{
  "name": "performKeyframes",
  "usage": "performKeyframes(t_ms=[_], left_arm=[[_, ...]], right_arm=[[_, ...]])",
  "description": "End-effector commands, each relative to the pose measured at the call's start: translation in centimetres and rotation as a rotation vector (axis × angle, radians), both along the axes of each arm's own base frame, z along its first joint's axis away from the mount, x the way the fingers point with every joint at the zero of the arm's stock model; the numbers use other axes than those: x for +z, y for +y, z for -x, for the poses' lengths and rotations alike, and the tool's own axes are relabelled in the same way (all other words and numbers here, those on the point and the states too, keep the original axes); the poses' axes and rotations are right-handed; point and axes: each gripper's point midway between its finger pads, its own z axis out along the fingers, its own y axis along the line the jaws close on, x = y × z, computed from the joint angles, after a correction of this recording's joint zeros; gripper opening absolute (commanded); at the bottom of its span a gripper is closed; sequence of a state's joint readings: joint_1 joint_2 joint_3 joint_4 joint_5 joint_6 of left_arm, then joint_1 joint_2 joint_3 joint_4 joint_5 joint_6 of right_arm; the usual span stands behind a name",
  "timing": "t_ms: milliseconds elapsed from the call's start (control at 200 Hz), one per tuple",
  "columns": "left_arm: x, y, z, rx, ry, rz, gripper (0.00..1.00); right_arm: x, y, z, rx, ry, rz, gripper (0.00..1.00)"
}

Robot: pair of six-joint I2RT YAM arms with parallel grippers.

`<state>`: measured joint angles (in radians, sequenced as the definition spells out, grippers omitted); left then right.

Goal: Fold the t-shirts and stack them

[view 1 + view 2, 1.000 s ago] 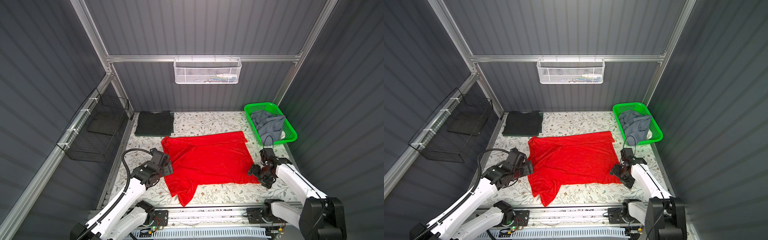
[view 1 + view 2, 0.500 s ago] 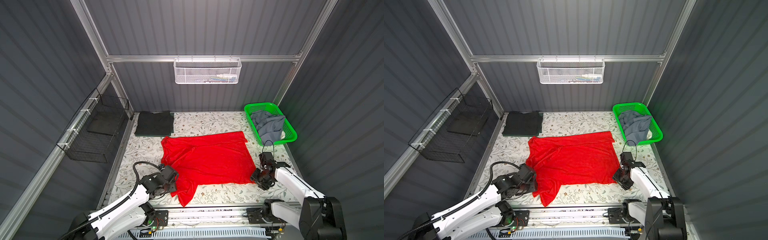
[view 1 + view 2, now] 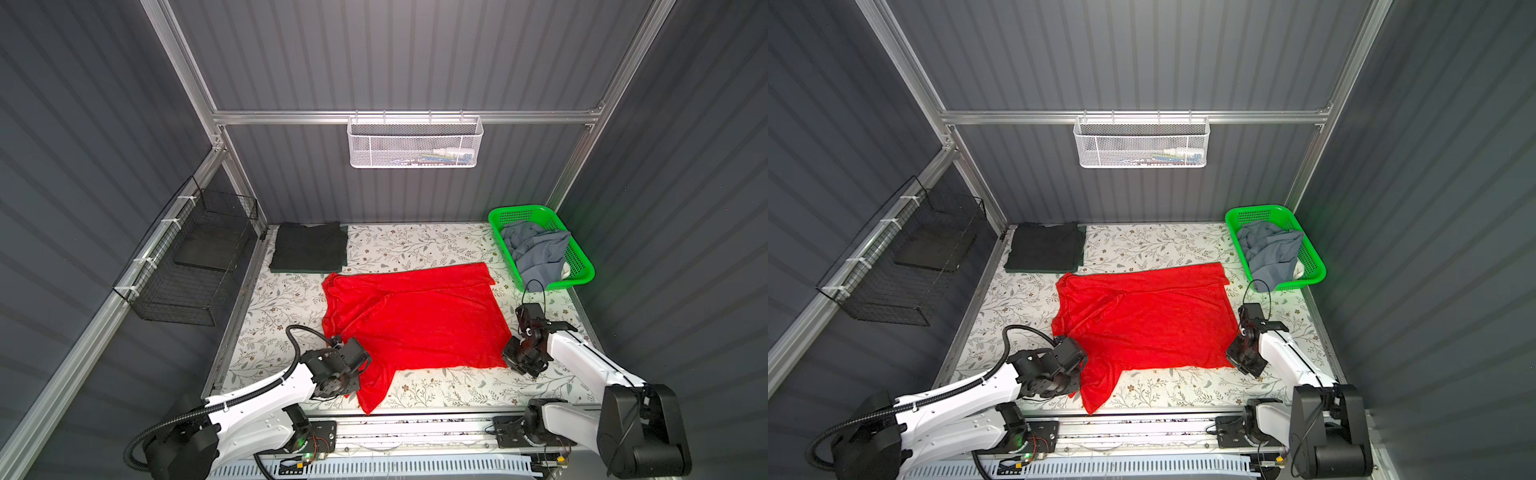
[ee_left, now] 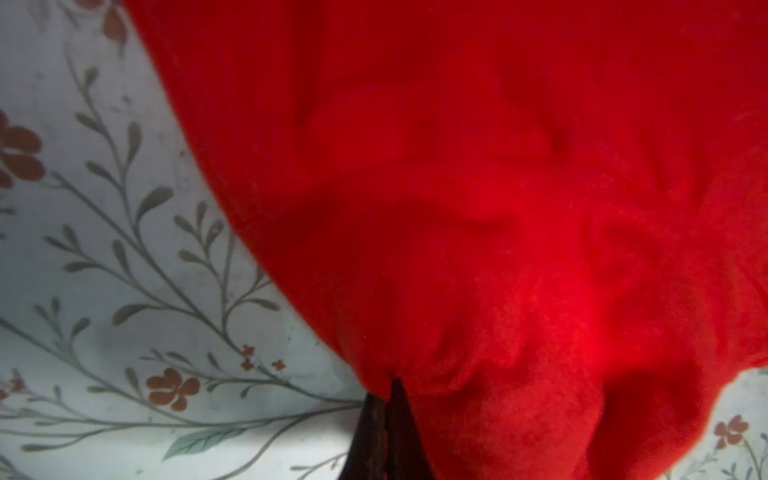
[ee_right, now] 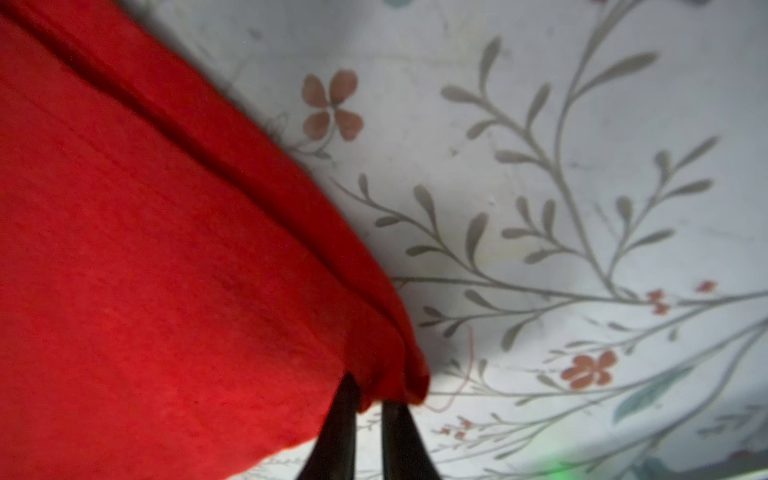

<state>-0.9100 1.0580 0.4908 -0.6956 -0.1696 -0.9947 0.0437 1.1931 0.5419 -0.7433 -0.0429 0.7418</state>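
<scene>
Near edge: left hand [image 4: 386, 392] clenched on the red shirt [image 3: 415, 320] by its front sleeve; right hand [image 5: 368, 395] pinches the shirt's near right corner. A second ago both hands gaped, and the left sat farther back. The shirt lies spread on the surface [image 3: 415, 245]. Far left: dark folded shirts [image 3: 309, 247]. Far right: grey-blue shirt [image 3: 536, 249] in the green basket [image 3: 582, 270].

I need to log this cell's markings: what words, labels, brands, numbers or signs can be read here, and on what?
None can be read.
The small things in the white wire basket may carry print, but it is too small to read.
The red shirt, folded dark shirts and green basket show no lettering.
</scene>
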Motion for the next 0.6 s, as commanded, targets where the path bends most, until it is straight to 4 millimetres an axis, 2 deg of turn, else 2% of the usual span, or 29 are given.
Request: performKeyframes(t_ms=[0, 115, 260, 415, 490, 595], left_arm=[[1.9, -0.5, -1.1, -0.025, -0.052, -0.010, 0.00], [3.8, -0.4, -1.9, -0.016, -0.096, -0.021, 0.00], [6.0, -1.9, -2.8, -0.042, -0.119, 0.022, 0.00], [8.4, -3.2, -4.1, -0.079, -0.116, 0.066, 0.00], [8.5, -3.3, -4.8, -0.077, -0.094, 0.087, 0.00], [7.6, -3.4, -5.6, -0.041, -0.022, 0.177, 0.00]], right_arm=[[0.2, -0.6, -0.9, 0.029, -0.003, 0.070, 0.01], [1.1, -0.5, -1.8, 0.057, -0.018, 0.100, 0.00], [2.3, -0.4, -3.1, 0.060, -0.057, 0.106, 0.00], [3.9, 0.6, -5.6, 0.092, -0.113, 0.064, 0.00], [4.3, 1.3, -7.2, 0.109, -0.140, 0.029, 0.00], [4.4, 2.2, -9.3, 0.141, -0.126, -0.008, 0.00]])
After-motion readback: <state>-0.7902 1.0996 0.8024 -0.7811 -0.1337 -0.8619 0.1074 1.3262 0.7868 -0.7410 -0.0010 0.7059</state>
